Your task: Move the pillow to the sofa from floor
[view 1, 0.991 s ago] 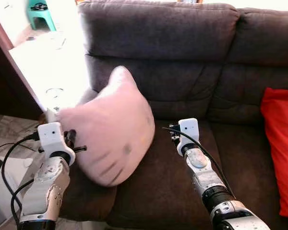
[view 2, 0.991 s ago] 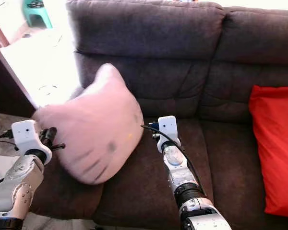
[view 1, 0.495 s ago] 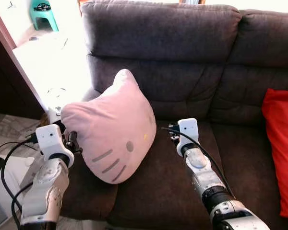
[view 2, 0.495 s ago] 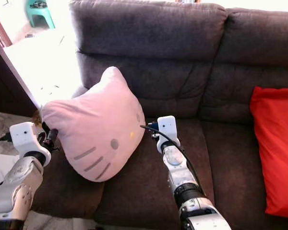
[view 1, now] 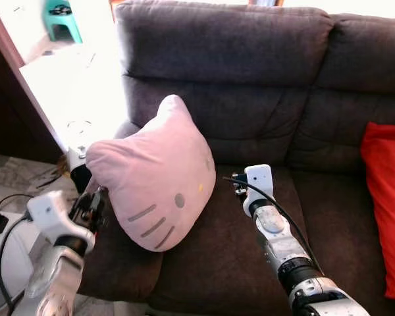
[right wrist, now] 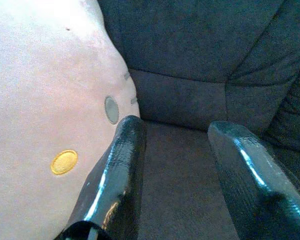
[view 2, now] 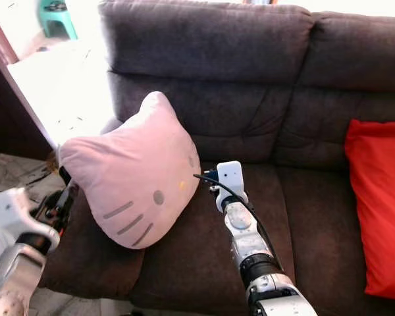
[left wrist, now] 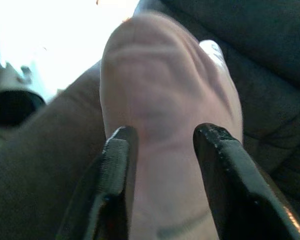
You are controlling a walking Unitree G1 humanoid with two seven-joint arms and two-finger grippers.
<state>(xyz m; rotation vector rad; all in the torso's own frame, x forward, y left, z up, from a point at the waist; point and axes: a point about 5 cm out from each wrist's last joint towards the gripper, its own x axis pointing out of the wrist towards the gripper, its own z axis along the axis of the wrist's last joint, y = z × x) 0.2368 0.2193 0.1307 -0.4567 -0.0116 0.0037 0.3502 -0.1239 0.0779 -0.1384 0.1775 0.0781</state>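
Observation:
A pink cat-face pillow (view 1: 155, 181) stands tilted on the left seat of the dark brown sofa (view 1: 250, 72), leaning toward the armrest. My left gripper (view 1: 95, 203) is at the pillow's lower left corner, over the armrest. In the left wrist view it (left wrist: 162, 137) is open, with the pillow (left wrist: 160, 90) just beyond the fingertips. My right gripper (right wrist: 177, 130) is open over the seat cushion, and the pillow's face (right wrist: 45, 100) lies beside one finger (right wrist: 122, 165). The right wrist (view 1: 259, 183) hovers just right of the pillow.
A red cushion (view 1: 385, 204) leans at the sofa's right end. Left of the armrest are sunlit floor, a teal stool (view 1: 62, 16) farther back, and a white device with black cables (view 1: 0, 263) near my left arm.
The pillow, blurred in motion a second ago, has settled on the seat. My left arm has risen a little and shifted, still at the pillow's corner. The right arm has barely moved.

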